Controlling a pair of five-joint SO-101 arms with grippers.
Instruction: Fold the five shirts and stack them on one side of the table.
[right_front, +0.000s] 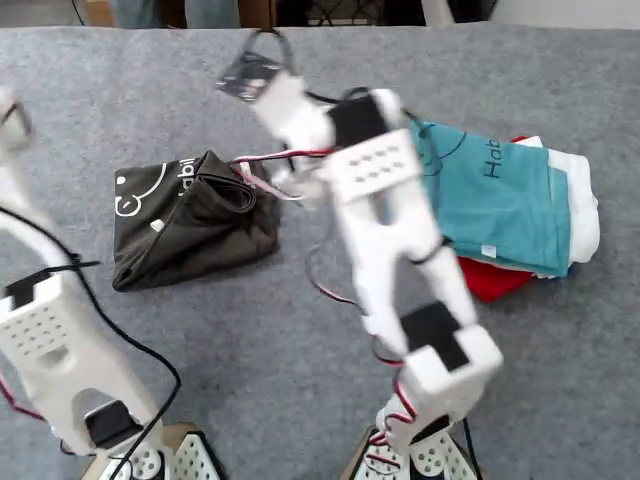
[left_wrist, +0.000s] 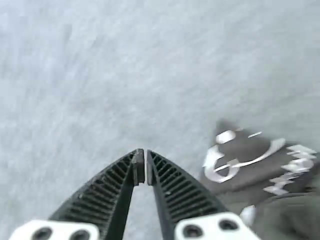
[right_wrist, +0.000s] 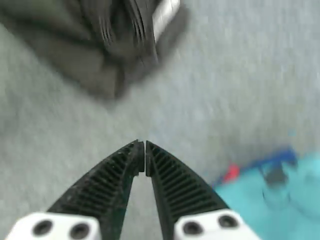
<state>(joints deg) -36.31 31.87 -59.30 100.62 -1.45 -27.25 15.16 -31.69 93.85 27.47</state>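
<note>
Hovering over grey counter (right_front: 260, 350), both tools clenched, empty: left tool (left_wrist: 141, 167) near dark shirt (right_front: 190, 225); right tool (right_wrist: 145, 160) between it and teal-topped stack (right_front: 500, 195).

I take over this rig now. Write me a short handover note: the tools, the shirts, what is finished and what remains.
Left tool: shut, empty, above the grey felt table near the dark brown shirt with white print.
Right tool: shut, empty, over the table between that shirt and the stack.
Done: a folded teal shirt lies on top of a white shirt and a red shirt at one side.
Left: the dark shirt lies apart, loosely bunched; it probably needs refolding, then stacking. How many shirts the stack holds, I cannot tell.
</note>
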